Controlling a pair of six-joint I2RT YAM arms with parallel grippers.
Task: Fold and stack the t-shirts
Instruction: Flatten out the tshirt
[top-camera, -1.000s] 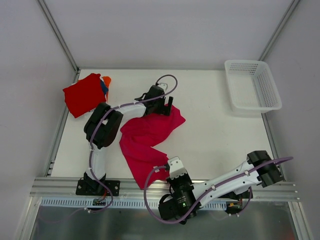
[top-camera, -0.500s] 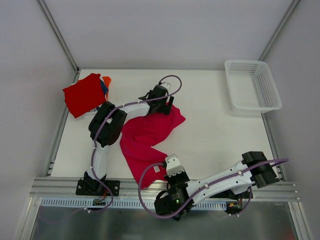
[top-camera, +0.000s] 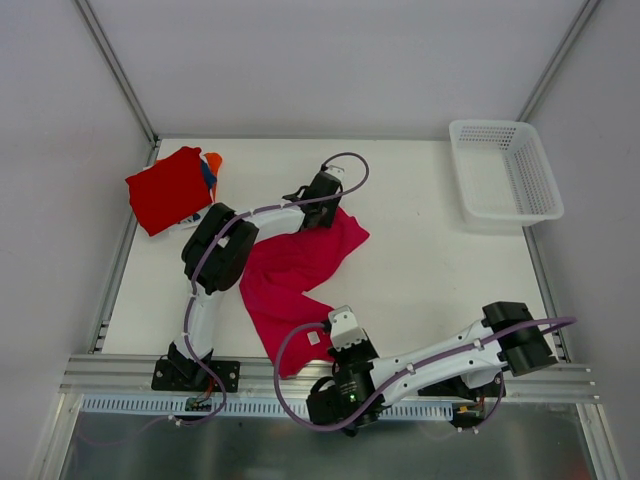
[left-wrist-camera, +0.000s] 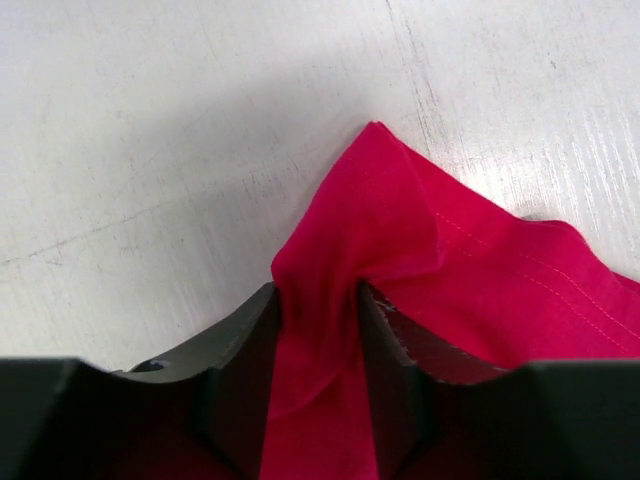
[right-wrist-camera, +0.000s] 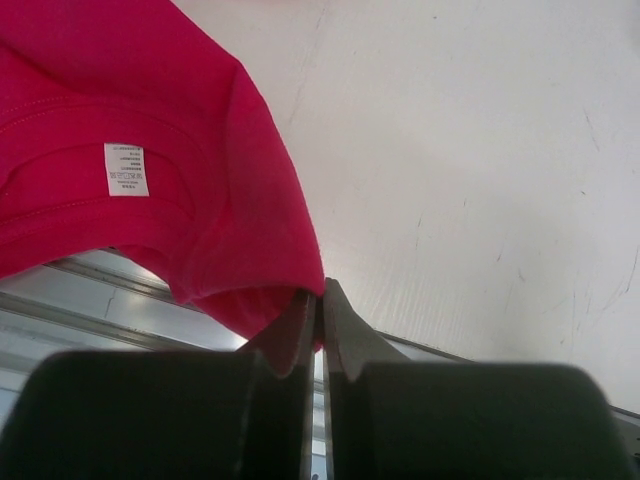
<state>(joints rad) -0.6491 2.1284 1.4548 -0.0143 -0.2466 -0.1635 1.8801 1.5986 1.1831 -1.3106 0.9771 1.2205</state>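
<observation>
The worktop (top-camera: 430, 270) carries the magenta-pink t-shirt (top-camera: 290, 270), which lies crumpled between the two sets of fingers. The red t-shirt (top-camera: 168, 188) lies folded, well to the left of the left fingers (left-wrist-camera: 255, 335). These are closing around a bunched pink corner. The right fingers (right-wrist-camera: 305, 325), almost fully together, pinch the pink hem near the collar label (right-wrist-camera: 127, 168).

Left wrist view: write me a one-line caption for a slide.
Left gripper closes around a bunched fold of the magenta-pink t-shirt over the scuffed white table.
</observation>
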